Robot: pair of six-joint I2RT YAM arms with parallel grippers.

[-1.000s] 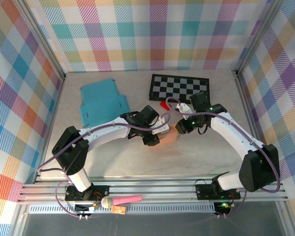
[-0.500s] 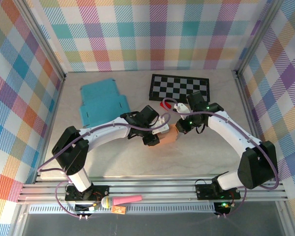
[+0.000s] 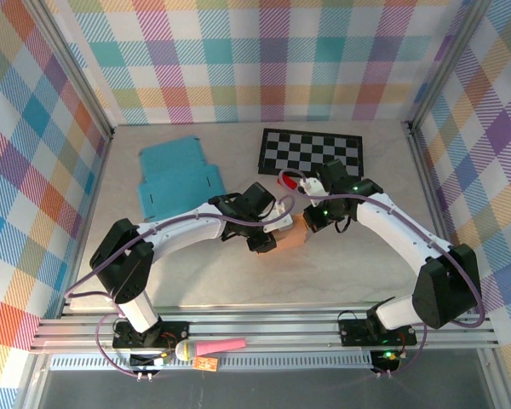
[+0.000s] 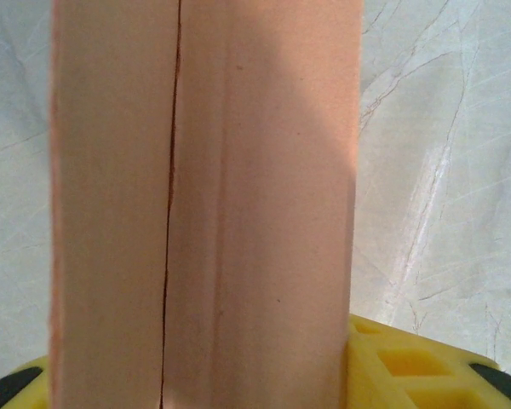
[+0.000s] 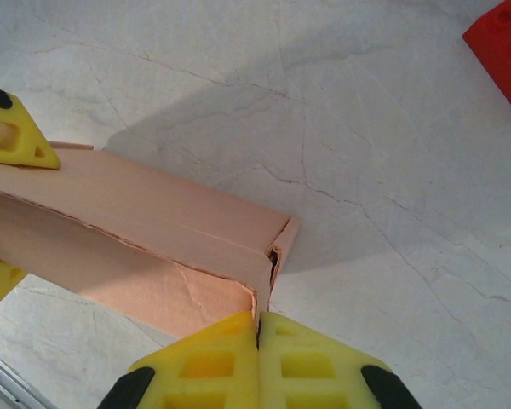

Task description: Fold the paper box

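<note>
Box [image 3: 295, 237] at centre of table [image 3: 238, 281], between arms. Left gripper [image 3: 275, 232] clamps its body, jaws half-wide. Right gripper [image 5: 257, 328] jaws pressed together at end flap [image 5: 281, 243]; paper between them unclear. Best: left grip firm, right tucks flap along crease, gently, no crushing.

- We see the peach-coloured paper box [image 5: 145, 230] lying on its side, with a crease running along its top face and the flap at its right end slightly ajar.
- Our right gripper [image 5: 258, 328] sits just below the box's near right corner, its yellow fingers [image 5: 196, 375] pressed together with no gap. The box's corner edge meets the seam between them, and we cannot tell whether paper is nipped there.
- At the box's left end the left gripper [image 5: 2, 213] straddles it, with one yellow tip above the box and one below.
- A red block [image 5: 501, 43] lies well apart from the box, up to its right, on the marbled table [image 5: 409, 213].
</note>
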